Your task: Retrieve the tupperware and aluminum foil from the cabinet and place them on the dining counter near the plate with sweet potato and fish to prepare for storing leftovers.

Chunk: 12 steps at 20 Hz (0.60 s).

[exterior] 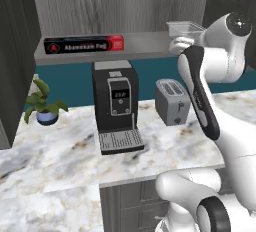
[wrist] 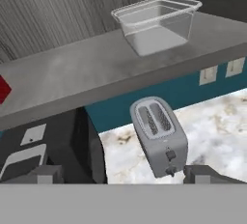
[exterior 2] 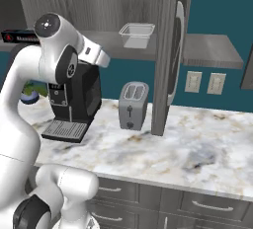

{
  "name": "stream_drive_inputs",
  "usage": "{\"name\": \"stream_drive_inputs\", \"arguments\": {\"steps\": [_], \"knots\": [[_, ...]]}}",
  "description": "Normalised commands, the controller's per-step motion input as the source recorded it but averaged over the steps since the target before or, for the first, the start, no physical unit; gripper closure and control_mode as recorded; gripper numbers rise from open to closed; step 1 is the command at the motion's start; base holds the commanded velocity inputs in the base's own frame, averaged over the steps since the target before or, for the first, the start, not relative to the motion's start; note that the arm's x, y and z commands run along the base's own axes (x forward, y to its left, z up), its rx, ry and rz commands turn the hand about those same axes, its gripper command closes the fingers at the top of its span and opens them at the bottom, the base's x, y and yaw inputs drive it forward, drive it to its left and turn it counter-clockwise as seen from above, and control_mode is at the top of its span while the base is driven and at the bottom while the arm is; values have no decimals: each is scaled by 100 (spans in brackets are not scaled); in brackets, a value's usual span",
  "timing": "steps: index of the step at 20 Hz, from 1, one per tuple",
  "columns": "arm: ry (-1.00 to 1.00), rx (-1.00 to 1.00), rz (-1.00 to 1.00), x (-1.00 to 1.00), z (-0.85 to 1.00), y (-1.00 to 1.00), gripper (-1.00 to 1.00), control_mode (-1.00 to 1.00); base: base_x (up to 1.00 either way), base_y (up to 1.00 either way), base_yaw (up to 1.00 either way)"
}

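Tupperware (wrist: 157, 22) sits upright on cabinet shelf (wrist: 72, 78).

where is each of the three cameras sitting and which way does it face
Left base view: behind the arm's left, facing the grey shelf board with the long black foil box; white arm at right.
Right base view: behind its right, same shelf; arm at left.
Hand view: on the hand, looking ahead past the open gripper at the translucent rectangular tub.
All share the tub and grey metal toaster.

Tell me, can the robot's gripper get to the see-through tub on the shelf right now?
Probably yes. The tub sits on the open shelf, nothing stands before it, and the gripper is open and pointed that way.
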Motion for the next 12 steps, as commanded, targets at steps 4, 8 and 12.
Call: {"name": "stream_drive_inputs", "arguments": {"steps": [4,8,12], "knots": [[-21,0,-11,12,59,-24,-100,-100,0,0,0],[-10,0,-13,20,36,-26,-100,-100,0,0,0],[9,0,-14,26,13,-35,-100,-100,0,0,0]]}}
